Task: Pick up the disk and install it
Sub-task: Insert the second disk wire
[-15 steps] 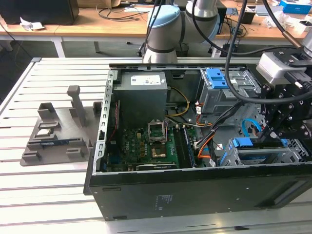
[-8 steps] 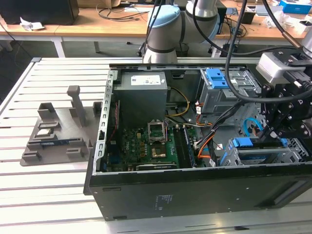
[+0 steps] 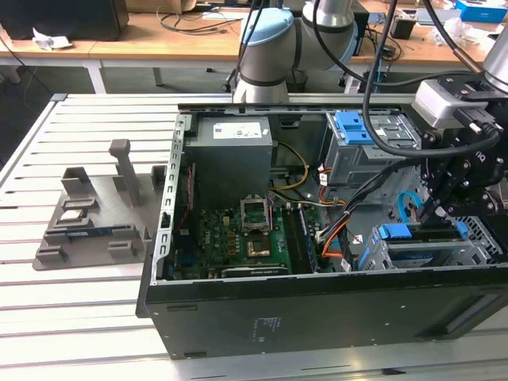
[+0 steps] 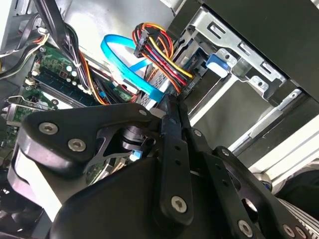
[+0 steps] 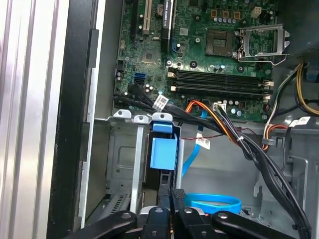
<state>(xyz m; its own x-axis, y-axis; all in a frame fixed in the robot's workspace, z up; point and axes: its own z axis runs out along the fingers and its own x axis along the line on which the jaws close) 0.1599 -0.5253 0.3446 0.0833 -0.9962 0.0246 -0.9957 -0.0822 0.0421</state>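
At the exterior view's lower right, the gripper (image 3: pixel 432 213) hangs inside the open computer case (image 3: pixel 317 317), just above a metal cage (image 3: pixel 479 248). The disk (image 3: pixel 421 248) lies in that cage, with blue frame (image 3: pixel 393 232) parts at its left and right ends. Most of the disk is hidden by the cage bars. Cables and the arm's dark body cover the fingers, so their spacing is hard to read from here. A grey holder (image 3: pixel 87 214) sits well apart on the slatted table (image 3: pixel 79 317), toward the exterior view's left.

In the second wrist view, the gripper (image 4: pixel 172 105) has its two fingers pressed together, with nothing visible between them. Beyond the tips are a flat blue cable (image 4: pixel 124 59) and a bundle of coloured wires (image 4: pixel 159 55). The linkage blocks what the tips touch.

In the first wrist view, the gripper (image 5: pixel 172 193) is closed, its tips just beside the disk (image 5: pixel 163 153), which stands edge-on in the cage (image 5: pixel 124 149). Whether they touch cannot be told. The green circuit board (image 5: pixel 199 50) lies beyond.
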